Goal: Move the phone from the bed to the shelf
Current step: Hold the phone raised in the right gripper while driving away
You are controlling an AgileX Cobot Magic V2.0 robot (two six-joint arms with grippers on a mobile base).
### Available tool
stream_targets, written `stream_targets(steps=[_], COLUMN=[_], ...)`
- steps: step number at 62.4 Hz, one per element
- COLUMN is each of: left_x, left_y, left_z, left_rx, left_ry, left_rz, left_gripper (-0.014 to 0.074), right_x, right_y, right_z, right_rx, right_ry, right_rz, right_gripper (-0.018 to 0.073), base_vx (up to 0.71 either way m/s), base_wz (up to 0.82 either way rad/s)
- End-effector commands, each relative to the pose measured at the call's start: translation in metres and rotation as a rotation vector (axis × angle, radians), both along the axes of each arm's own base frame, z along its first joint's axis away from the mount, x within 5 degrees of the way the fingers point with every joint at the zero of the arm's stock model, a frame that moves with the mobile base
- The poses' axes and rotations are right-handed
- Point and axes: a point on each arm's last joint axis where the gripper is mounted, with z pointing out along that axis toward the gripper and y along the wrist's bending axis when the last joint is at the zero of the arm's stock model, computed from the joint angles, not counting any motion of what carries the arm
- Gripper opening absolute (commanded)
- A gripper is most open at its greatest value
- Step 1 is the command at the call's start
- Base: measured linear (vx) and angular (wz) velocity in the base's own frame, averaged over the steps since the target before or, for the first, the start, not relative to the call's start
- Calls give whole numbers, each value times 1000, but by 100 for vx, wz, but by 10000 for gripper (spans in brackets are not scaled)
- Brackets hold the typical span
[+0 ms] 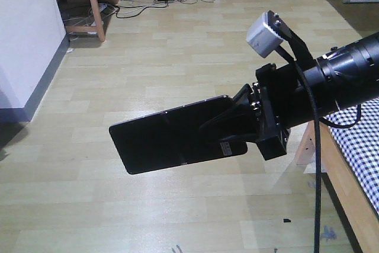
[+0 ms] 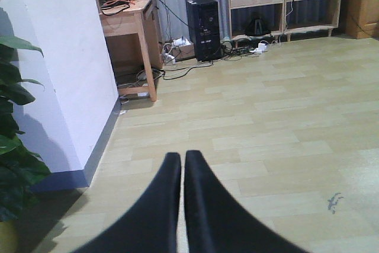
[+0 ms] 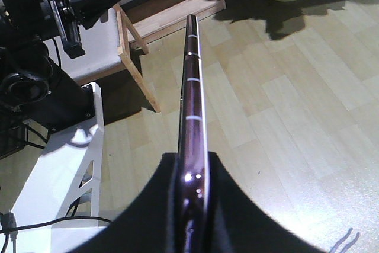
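one arm (image 1: 349, 63) stretched level, right end effector (image 1: 230, 117) clamping phone (image 1: 166, 140) over floor (image 1: 177, 51)

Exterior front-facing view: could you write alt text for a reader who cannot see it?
The right gripper holds a black phone by one end, jaws shut on it, out over a pale wood floor. The checked bed shows at the right edge, and cables lie far behind.

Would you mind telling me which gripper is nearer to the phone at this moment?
Right. The right gripper is clamped on one end of the phone. The left gripper is shut and empty above the floor, with no phone in its view.
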Motion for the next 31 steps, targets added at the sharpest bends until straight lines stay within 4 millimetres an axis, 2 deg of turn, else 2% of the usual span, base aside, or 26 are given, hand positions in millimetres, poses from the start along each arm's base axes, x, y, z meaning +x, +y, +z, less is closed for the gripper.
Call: stream_targets(steps=[1, 31], left_x=[-1, -1], left_y=[0, 0], left_z=[15, 15], left_rx=[-11, -11], left_ry=[-108, -108], left_rz=[-2, -2], left_gripper=[1, 1], right_x=[-12, -12], right_y=[1, 1], right_z=[23, 23], right_rx=[95, 96], right_ry=[-10, -10], right_rz=[47, 47], right_gripper=[-2, -2], base_vx=[13, 15], base_wz=[0, -2])
